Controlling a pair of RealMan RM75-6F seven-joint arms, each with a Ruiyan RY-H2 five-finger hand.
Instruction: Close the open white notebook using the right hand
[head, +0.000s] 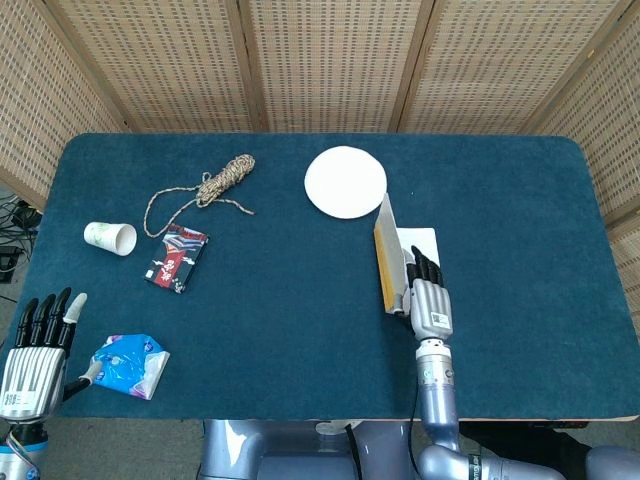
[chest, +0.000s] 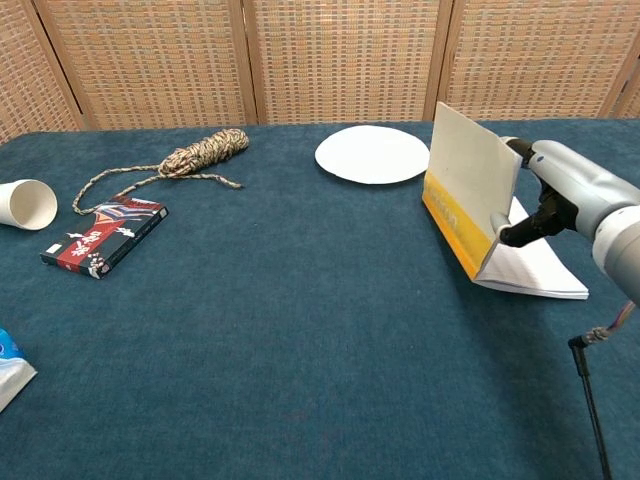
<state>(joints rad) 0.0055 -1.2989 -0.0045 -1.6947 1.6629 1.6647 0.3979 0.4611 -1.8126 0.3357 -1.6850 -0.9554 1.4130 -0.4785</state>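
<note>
The white notebook (chest: 535, 272) lies at the right of the blue table, half closed. Its left cover (chest: 470, 185), white with a yellow band along the bottom, stands nearly upright and leans right over the lined pages (head: 426, 242). My right hand (chest: 562, 195) is behind the cover on its inner side and holds its free edge between thumb and fingers. From above, the cover (head: 389, 255) shows as a narrow strip just left of that right hand (head: 429, 297). My left hand (head: 40, 345) hangs off the table's front left corner with its fingers spread, holding nothing.
A white plate (head: 345, 181) lies just behind the notebook. A rope bundle (head: 222, 180), a paper cup on its side (head: 112, 237), a red-and-black packet (head: 177, 257) and a blue-and-white bag (head: 130, 365) are on the left half. Wicker screens surround the table (head: 250, 340).
</note>
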